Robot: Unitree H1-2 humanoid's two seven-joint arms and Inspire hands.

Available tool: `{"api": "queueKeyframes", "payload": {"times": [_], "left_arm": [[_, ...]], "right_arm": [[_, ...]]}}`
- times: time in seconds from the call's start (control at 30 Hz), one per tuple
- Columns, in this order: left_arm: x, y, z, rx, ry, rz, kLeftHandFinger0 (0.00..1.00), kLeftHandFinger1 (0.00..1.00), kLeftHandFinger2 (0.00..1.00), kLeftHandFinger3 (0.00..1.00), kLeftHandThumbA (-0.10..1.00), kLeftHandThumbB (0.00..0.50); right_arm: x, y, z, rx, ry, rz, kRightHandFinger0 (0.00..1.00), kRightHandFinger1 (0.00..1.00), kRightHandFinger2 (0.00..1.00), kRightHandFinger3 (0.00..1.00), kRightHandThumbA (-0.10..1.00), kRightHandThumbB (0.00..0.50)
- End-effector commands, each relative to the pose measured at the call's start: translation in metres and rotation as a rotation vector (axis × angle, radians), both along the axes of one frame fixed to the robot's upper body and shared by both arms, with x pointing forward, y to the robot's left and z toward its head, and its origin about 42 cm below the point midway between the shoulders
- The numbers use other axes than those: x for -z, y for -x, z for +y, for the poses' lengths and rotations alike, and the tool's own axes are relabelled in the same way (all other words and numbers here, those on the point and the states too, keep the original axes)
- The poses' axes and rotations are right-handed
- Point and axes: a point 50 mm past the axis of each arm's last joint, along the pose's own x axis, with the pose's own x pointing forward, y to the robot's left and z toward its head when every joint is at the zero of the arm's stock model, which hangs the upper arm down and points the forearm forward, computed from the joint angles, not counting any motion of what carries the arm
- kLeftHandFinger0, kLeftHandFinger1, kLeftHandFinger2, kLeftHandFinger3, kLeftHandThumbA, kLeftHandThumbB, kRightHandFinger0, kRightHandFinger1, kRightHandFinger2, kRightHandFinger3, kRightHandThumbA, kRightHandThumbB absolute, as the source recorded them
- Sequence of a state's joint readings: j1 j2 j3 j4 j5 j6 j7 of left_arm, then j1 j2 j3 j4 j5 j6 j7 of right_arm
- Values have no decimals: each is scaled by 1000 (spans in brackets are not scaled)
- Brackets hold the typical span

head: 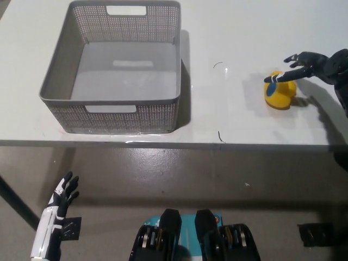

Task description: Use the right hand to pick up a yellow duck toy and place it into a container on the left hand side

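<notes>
The black right hand (312,65) reaches in from the right edge of the white table (228,32), its fingers (283,77) spread apart and holding nothing. The longest of them stretches out across the top of the yellow duck toy (280,91), its tip lying over the toy's upper left part, close by the blue patch on the side that faces the camera; whether the tip actually touches the toy cannot be told from this steep angle. The other fingers fan out above and behind the toy, clear of it. The duck toy sits on the table directly under and just below the fingertips, toward the table's right side and a little back from the front edge (its shadow falls to its right on the tabletop). Well apart from the fingers, far across the table on the left, stands the grey perforated basket (111,114), the container, upright and with handle slots in its near and far walls; a stretch of bare tabletop with a couple of small dark marks lies between it and the toy. The white left hand (62,193) hangs low at the lower left, below the table's front edge and over the grey floor (217,168), its fingers loosely apart and gripping nothing.
</notes>
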State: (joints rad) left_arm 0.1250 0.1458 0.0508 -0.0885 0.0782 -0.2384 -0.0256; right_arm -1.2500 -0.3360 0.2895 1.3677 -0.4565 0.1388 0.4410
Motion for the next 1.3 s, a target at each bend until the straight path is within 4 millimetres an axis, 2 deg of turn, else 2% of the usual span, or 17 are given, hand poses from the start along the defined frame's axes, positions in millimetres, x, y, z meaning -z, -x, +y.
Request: {"api": "queueKeyframes", "payload": {"times": [0.0, 0.13, 0.23, 0.37, 0.53, 0.6, 0.67, 0.93, 1.03, 1.1, 1.13, 1.17, 1.2, 1.23, 1.27], "left_arm": [[-16, -2, 4, 12, -7, -65, 1000, 1000, 1000, 1000, 1000, 19], [-16, -3, 5, 15, -9, -71, 1000, 1000, 1000, 1000, 1000, 24], [-18, -4, 5, 14, -5, -73, 1000, 1000, 1000, 1000, 1000, 31], [-20, -5, 8, 7, -9, -82, 1000, 1000, 1000, 1000, 1000, 14], [-21, -3, 11, -1, -5, -90, 1000, 1000, 1000, 1000, 1000, 16], [-22, -3, 13, -5, -3, -100, 1000, 1000, 1000, 1000, 1000, 22], [-24, -3, 14, -10, 2, -102, 1000, 1000, 1000, 1000, 1000, 29], [-28, -2, 20, -20, 15, -127, 1000, 1000, 1000, 1000, 1000, 0], [-30, -2, 23, -28, 23, -134, 1000, 1000, 1000, 1000, 1000, 0], [-31, -3, 24, -34, 18, -144, 1000, 1000, 1000, 1000, 1000, 0], [-31, -2, 26, -37, 18, -145, 1000, 1000, 1000, 1000, 1000, 5], [-31, -2, 26, -37, 18, -144, 1000, 1000, 1000, 1000, 1000, 5], [-32, -2, 28, -43, 18, -151, 1000, 1000, 1000, 1000, 1000, 0], [-33, -1, 29, -46, 16, -151, 1000, 1000, 1000, 1000, 1000, 0], [-33, -1, 29, -47, 18, -149, 1000, 1000, 1000, 1000, 1000, 0]], "right_arm": [[-35, -7, 4, -77, -2, -31, 1000, 1000, 1000, 1000, 967, 500], [-32, -7, 6, -77, -11, -30, 1000, 1000, 1000, 1000, 922, 496], [-28, -7, 15, -89, 27, -18, 1000, 1000, 1000, 1000, 948, 500], [-18, -5, 24, -96, -10, 7, 1000, 1000, 1000, 1000, 832, 500], [-5, -3, 35, -152, 75, 26, 1000, 1000, 1000, 1000, 912, 495], [3, -2, 41, -118, 50, 49, 1000, 1000, 1000, 1000, 839, 500], [8, 0, 42, -131, 98, 57, 1000, 1000, 1000, 1000, 855, 500], [21, 3, 44, -154, 151, 96, 1000, 1000, 1000, 1000, 796, 500], [22, 4, 48, -155, 155, 103, 1000, 1000, 1000, 1000, 694, 500], [23, 4, 51, -171, 177, 99, 1000, 1000, 1000, 1000, 568, 478], [22, 3, 54, -176, 204, 94, 1000, 1000, 1000, 1000, 435, 437], [22, 3, 56, -169, 219, 96, 1000, 1000, 1000, 1000, 391, 424], [21, 2, 57, -108, 227, 92, 1000, 1000, 1000, 1000, 258, 413], [22, 2, 58, -100, 250, 56, 845, 1000, 1000, 1000, 131, 366], [24, 2, 57, -68, 254, 21, 212, 400, 621, 1000, -17, 330]]}}
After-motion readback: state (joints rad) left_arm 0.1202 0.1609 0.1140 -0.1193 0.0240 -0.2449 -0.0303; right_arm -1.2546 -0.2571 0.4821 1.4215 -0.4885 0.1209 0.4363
